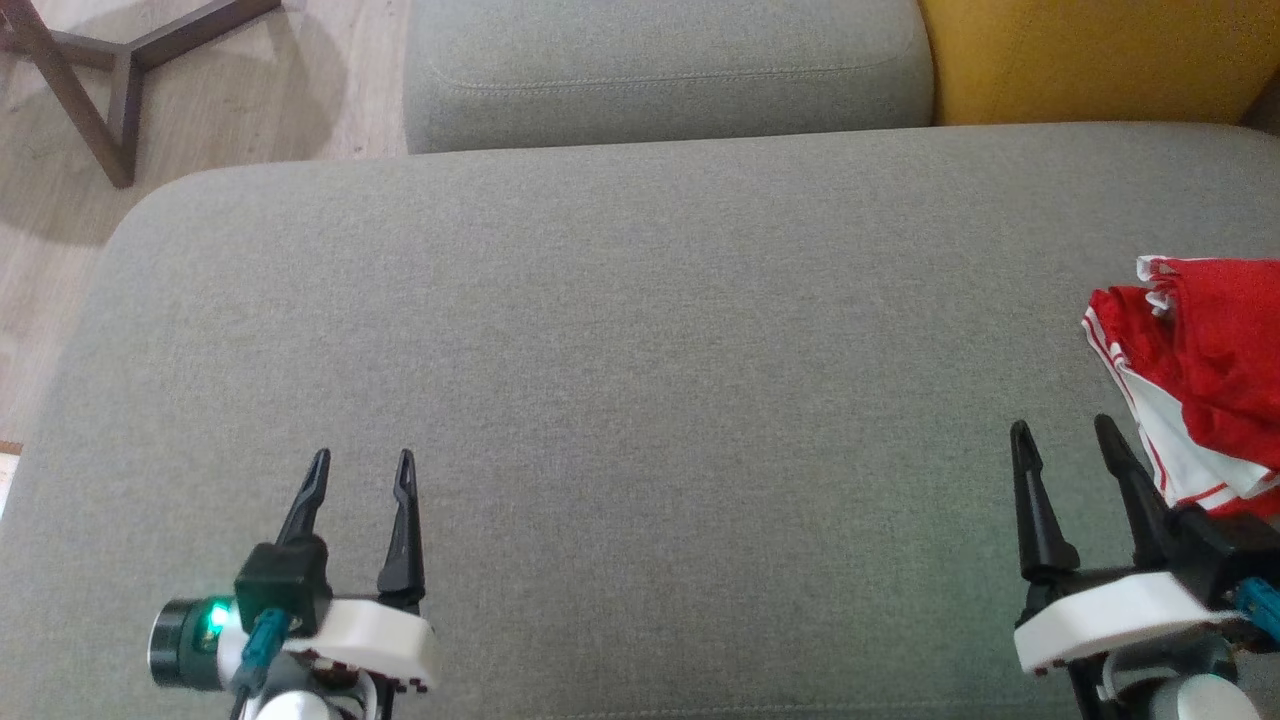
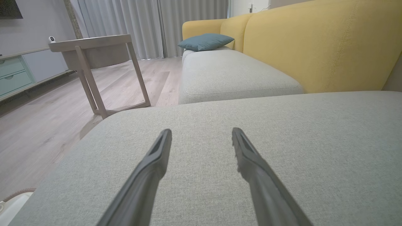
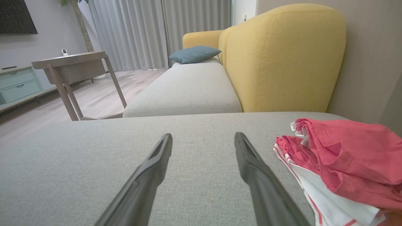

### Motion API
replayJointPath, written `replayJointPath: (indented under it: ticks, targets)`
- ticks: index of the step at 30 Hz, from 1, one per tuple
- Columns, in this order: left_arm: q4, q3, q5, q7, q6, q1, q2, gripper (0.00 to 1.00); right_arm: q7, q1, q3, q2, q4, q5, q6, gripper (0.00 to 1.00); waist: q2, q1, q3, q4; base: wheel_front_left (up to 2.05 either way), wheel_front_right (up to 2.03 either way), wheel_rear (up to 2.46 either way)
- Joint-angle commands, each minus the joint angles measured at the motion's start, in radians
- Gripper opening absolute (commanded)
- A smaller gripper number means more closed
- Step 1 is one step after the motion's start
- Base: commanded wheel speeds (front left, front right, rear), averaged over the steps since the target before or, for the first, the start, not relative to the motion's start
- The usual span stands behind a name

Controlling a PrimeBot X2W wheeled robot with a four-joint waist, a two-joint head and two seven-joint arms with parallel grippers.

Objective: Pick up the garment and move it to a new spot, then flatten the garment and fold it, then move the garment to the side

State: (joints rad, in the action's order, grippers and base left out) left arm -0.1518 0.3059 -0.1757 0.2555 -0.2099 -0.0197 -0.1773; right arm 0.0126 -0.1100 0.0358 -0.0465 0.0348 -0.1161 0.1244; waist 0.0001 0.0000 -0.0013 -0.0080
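Observation:
The garment is a crumpled red and white piece lying at the right edge of the grey sofa cushion. In the right wrist view the garment lies just right of my fingers. My right gripper hovers low over the cushion, open and empty, its right finger close beside the cloth without holding it; from the wrist, the right gripper has bare cushion between its tips. My left gripper is open at the lower left, far from the garment, and the left gripper has nothing in its gap.
A second grey seat cushion lies beyond, with the yellow sofa back at the far right. A wooden side table stands on the wood floor to the left. A teal pillow rests far back.

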Motion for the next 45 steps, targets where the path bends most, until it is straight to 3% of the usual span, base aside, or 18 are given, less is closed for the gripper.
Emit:
replayJointPath:
  ticks: [1, 28, 29, 45]
  targets:
    - [0.029, -0.038, -0.007, -0.002, 0.002, 0.031, -0.019, 1.0, -0.003, 0.027, -0.026, -0.004, 0.04, -0.011, 0.006, 1.0, -0.0001, 0.0, 0.0, 0.0, 0.0, 0.0, 0.0]
    - [0.015, -0.027, -0.035, -0.007, -0.001, 0.033, -0.032, 1.0, -0.005, 0.031, -0.039, -0.004, 0.037, -0.033, 0.006, 1.0, -0.0001, 0.0, -0.005, -0.002, 0.0, 0.0, 0.0]
    - [-0.014, 0.006, -0.03, -0.009, -0.001, 0.0, -0.012, 0.0, -0.006, -0.003, -0.015, 0.001, 0.0, -0.028, 0.0, 0.0, -0.0001, 0.0, -0.005, -0.002, 0.0, 0.0, 0.0]
    - [-0.058, -0.022, -0.168, -0.035, 0.029, -0.002, 0.006, 0.0, -0.01, 0.01, -0.021, -0.007, -0.071, -0.175, 0.0, 0.0, -0.0001, 0.0, -0.004, -0.001, 0.0, 0.0, 0.0]
